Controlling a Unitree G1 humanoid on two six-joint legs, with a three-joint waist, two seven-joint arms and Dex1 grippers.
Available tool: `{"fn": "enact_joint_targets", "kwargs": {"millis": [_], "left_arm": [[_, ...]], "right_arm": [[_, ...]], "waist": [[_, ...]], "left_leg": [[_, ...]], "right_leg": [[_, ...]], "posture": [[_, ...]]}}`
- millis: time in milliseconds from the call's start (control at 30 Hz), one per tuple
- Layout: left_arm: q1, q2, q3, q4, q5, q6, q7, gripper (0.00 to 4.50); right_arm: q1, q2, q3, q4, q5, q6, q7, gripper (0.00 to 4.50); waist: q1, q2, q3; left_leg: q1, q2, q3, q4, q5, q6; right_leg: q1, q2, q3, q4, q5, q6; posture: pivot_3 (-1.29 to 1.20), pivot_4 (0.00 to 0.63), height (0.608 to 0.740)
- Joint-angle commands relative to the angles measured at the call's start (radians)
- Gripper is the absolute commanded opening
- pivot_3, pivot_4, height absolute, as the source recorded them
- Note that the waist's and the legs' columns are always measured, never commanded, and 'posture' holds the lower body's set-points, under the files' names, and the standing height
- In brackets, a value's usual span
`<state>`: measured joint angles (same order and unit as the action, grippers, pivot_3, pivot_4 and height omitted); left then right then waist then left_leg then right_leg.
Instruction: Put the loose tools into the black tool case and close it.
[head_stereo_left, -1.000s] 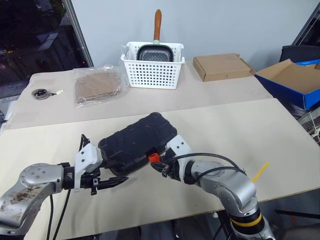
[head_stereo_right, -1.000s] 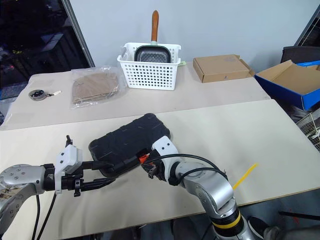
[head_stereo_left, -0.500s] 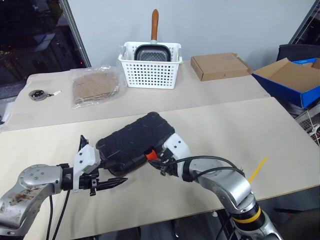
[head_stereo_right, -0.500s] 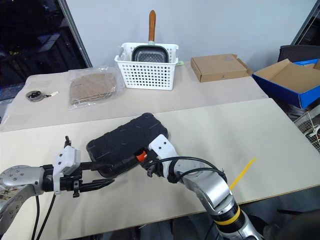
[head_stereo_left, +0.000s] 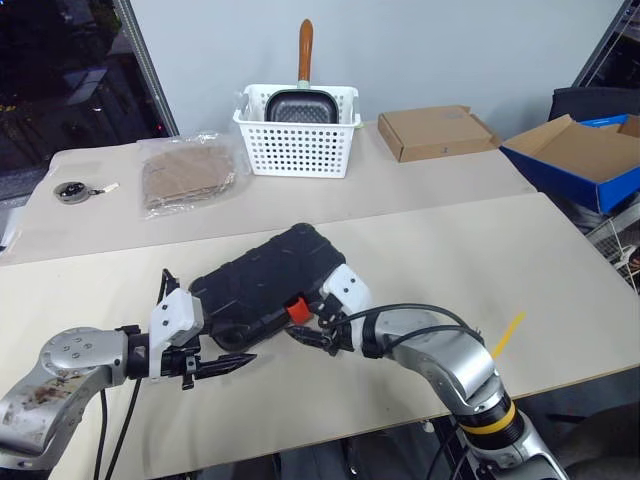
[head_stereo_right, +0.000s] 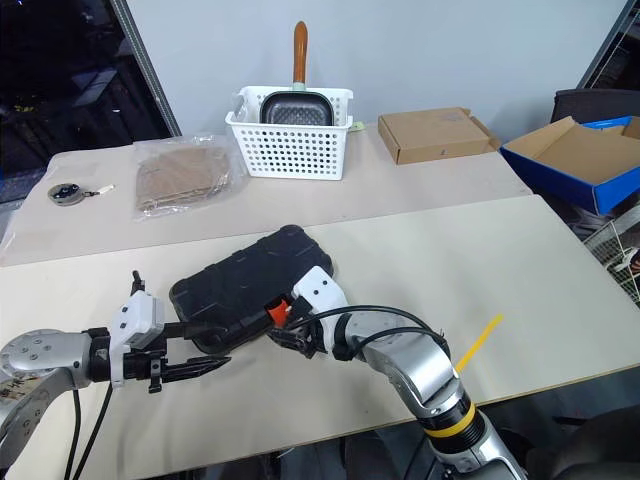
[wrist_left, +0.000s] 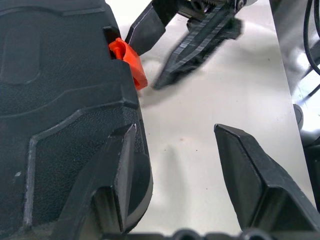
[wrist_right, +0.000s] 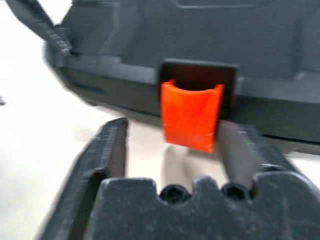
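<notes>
Because the black tool case (head_stereo_left: 265, 284) lay shut on the near desk (head_stereo_left: 560, 270), both hands worked at its front edge instead of reaching for tools. From the left, the left hand (head_stereo_left: 225, 350) sat at the case's near left corner with its fingers spread apart, one finger (wrist_left: 117, 175) pressed against the shell and the other out over bare desk, gripping nothing; it looked placed to brace the case against sliding. At the middle of the front edge, the small orange-red latch (wrist_right: 191, 116) hung down from its recess. To the right, the right hand (head_stereo_left: 312, 337) pointed straight at that latch with its fingers parted around it, holding nothing, apparently to press it home. Well behind, a white perforated basket (head_stereo_left: 297, 132) held a pan.
</notes>
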<state>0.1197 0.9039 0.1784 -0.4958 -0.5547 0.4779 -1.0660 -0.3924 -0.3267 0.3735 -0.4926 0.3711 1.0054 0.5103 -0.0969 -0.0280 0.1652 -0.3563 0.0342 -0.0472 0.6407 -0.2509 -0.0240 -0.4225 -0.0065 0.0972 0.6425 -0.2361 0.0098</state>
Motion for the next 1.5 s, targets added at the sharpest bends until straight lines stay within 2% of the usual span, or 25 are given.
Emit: {"fn": "enact_joint_targets", "kwargs": {"millis": [33, 67, 167, 267, 333, 600, 1200, 1267, 1400, 1500], "left_arm": [[-0.005, -0.006, -0.014, 0.011, 0.003, 0.009, 0.009, 2.67], [-0.007, -0.008, -0.017, 0.015, 0.005, 0.006, 0.008, 2.67], [-0.008, -0.013, -0.022, 0.024, 0.012, 0.0, 0.007, 2.67], [-0.006, -0.018, -0.024, 0.031, 0.019, -0.01, 0.009, 2.67], [-0.004, -0.02, -0.023, 0.037, 0.024, -0.016, 0.012, 2.67], [0.011, -0.025, -0.027, 0.051, 0.04, -0.038, 0.021, 2.67], [-0.023, -0.06, -0.048, 0.094, 0.043, -0.027, 0.083, 2.67], [-0.026, -0.068, -0.048, 0.099, 0.042, -0.024, 0.095, 2.67], [-0.027, -0.097, -0.046, 0.089, 0.031, -0.007, 0.131, 2.67], [-0.028, -0.106, -0.049, 0.078, 0.027, 0.005, 0.148, 2.67]], "right_arm": [[0.013, -0.076, -0.082, -0.088, 0.062, -0.001, 0.072, 2.85], [0.019, -0.096, -0.089, -0.092, 0.079, 0.009, 0.09, 2.64], [0.024, -0.132, -0.079, -0.083, 0.096, 0.015, 0.117, 1.62], [0.004, -0.108, -0.05, -0.039, 0.082, 0.01, 0.097, 0.57], [-0.012, -0.078, -0.032, -0.007, 0.071, 0.003, 0.081, 0.08], [-0.061, 0.004, 0.024, 0.14, -0.004, -0.073, 0.049, 0.08], [-0.156, 0.134, -0.006, 0.339, -0.066, -0.233, 0.078, 0.08], [-0.139, 0.138, -0.025, 0.328, -0.057, -0.237, 0.081, 0.08], [-0.035, 0.049, -0.07, 0.192, -0.009, -0.246, 0.158, 0.08], [0.014, 0.042, -0.121, 0.133, 0.039, -0.268, 0.174, 0.08]], "waist": [[0.001, 0.0, 0.0], [0.002, 0.0, 0.0], [0.002, 0.0, 0.0], [-0.002, 0.0, 0.0], [-0.001, 0.0, 0.0], [0.001, 0.0, 0.0], [-0.004, 0.0, 0.0], [-0.004, 0.0, 0.0], [0.0, 0.0, 0.0], [0.002, 0.0, 0.0]], "left_leg": [[-0.001, 0.0, 0.0, 0.0, 0.0, 0.0], [-0.001, 0.0, 0.0, 0.0, 0.0, 0.001], [-0.001, 0.0, 0.0, 0.0, -0.001, 0.001], [-0.001, 0.0, 0.0, 0.0, -0.001, 0.001], [0.0, 0.0, 0.0, 0.0, -0.001, 0.001], [-0.001, 0.0, 0.0, 0.0, -0.001, 0.001], [0.002, 0.0, -0.001, 0.0, 0.0, 0.001], [0.001, 0.0, -0.001, -0.001, 0.0, 0.001], [-0.001, 0.0, -0.001, -0.001, -0.001, 0.001], [-0.002, -0.001, -0.001, -0.001, -0.001, 0.002]], "right_leg": [[0.0, 0.0, 0.0, -0.001, 0.0, 0.0], [0.0, 0.0, 0.0, -0.001, 0.0, 0.0], [0.0, -0.001, 0.0, -0.002, -0.001, 0.001], [0.0, 0.0, 0.0, -0.001, -0.001, 0.001], [0.0, 0.0, 0.0, -0.001, -0.001, 0.001], [0.0, 0.0, 0.0, -0.001, -0.001, 0.001], [0.0, 0.002, 0.0, 0.003, 0.0, 0.001], [-0.001, 0.001, 0.0, 0.003, 0.0, 0.001], [-0.001, 0.0, 0.0, 0.0, 0.0, 0.001], [0.0, -0.001, 0.0, -0.001, -0.001, 0.002]], "posture": [[0.0, 0.15, 0.74], [0.0, 0.15, 0.74], [0.0, 0.15, 0.74], [0.0, 0.15, 0.74], [0.0, 0.15, 0.74], [0.0, 0.15, 0.74], [0.0, 0.15, 0.74], [0.0, 0.15, 0.74], [0.0, 0.15, 0.74], [0.0, 0.15, 0.74]]}}
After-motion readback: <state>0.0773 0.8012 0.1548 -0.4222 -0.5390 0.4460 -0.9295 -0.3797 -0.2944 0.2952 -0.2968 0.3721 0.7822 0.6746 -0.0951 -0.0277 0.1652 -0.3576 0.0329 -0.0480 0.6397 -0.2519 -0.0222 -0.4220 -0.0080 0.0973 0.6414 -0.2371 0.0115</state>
